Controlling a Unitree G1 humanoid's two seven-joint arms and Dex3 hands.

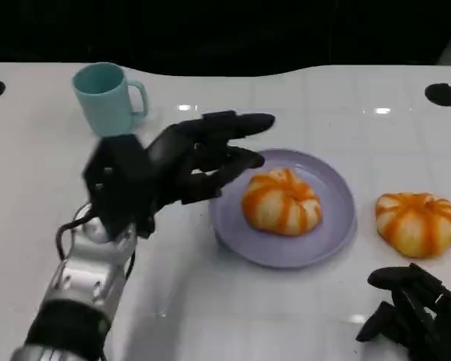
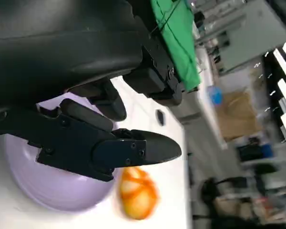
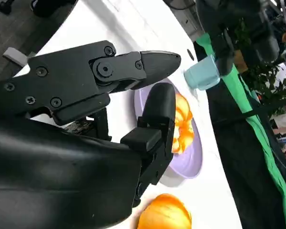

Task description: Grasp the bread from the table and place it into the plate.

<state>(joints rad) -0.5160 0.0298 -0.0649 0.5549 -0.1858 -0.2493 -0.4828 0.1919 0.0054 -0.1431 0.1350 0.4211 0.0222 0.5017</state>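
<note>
A round bread with orange stripes [image 1: 280,201] lies in the lavender plate [image 1: 332,188] at the middle of the table. A second like bread [image 1: 417,223] sits on the table just right of the plate. My left hand [image 1: 188,158] hovers left of the plate, its fingers spread toward it and holding nothing. Low at the right, my right hand [image 1: 413,308] is open, near the table bread and apart from it. The right wrist view shows the plate [image 3: 190,164], the bread in it [image 3: 183,124] and the table bread [image 3: 164,212]. In the left wrist view a bread [image 2: 138,193] lies beyond the plate [image 2: 47,186].
A teal cup [image 1: 109,98] stands at the back left, behind my left hand; it is also in the right wrist view [image 3: 205,74]. Two dark round holes [image 1: 442,94] mark the white table near its far edge.
</note>
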